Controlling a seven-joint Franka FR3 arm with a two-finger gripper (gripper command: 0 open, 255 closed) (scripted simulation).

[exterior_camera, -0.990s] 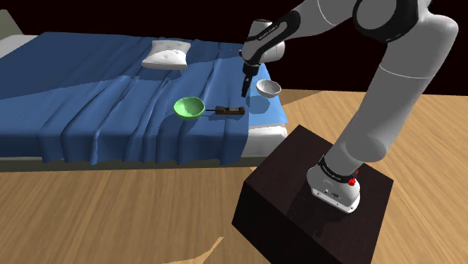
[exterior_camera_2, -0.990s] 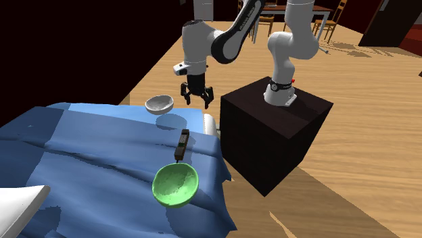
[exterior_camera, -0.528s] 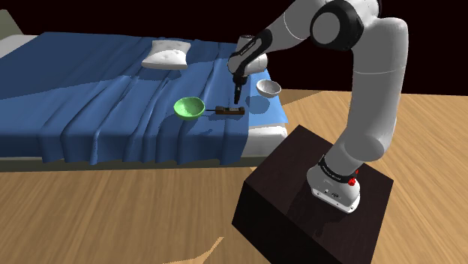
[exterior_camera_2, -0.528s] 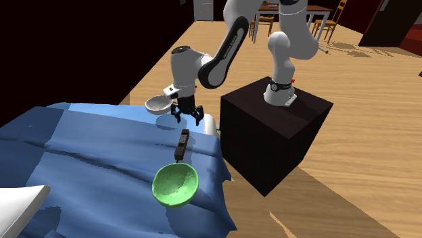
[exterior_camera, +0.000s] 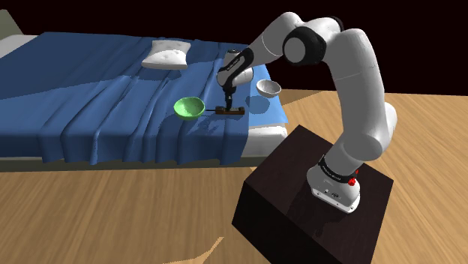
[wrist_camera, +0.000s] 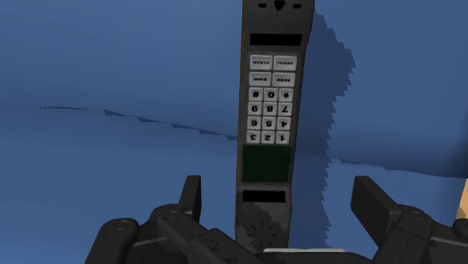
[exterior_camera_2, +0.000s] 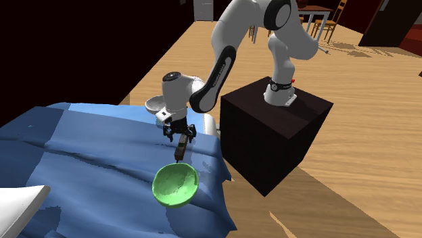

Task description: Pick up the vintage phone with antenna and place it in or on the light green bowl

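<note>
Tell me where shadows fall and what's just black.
Wrist view: a jagged-edged shadow lies on the blue bedspread beside the phone. Shoulder view: a black area lies behind the bed. Second exterior view: a black area lies beyond the bedspread; the wood floor looks bright.

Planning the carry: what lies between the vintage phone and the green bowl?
The phone's thin antenna lies between the phone's body and the green bowl, as the shoulder view shows.

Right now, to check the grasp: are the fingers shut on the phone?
No: the fingers of the gripper stand apart, one on each side of the phone, not touching it.
</note>
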